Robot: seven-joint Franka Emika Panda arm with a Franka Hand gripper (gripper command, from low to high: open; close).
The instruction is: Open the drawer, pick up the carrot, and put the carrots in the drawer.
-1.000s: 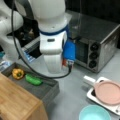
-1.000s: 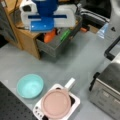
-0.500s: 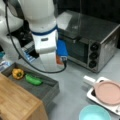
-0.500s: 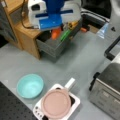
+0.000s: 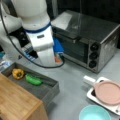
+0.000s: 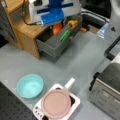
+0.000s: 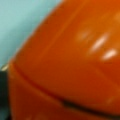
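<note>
Gripper point(image 6: 56, 25) hangs over the open drawer point(image 6: 53, 47), clamped on the carrot point(image 6: 57, 28), which fills the wrist view, held clear of the pepper point(image 6: 72, 23) and green vegetable point(image 6: 64, 35).

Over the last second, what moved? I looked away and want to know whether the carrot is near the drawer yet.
The white arm swung toward a front view's left, carrying the small orange toy carrot over the open grey metal drawer. The carrot fills the wrist view, at the gripper. The yellow-orange round item, long green vegetable, teal bowl and silver toaster oven stayed put.
</note>
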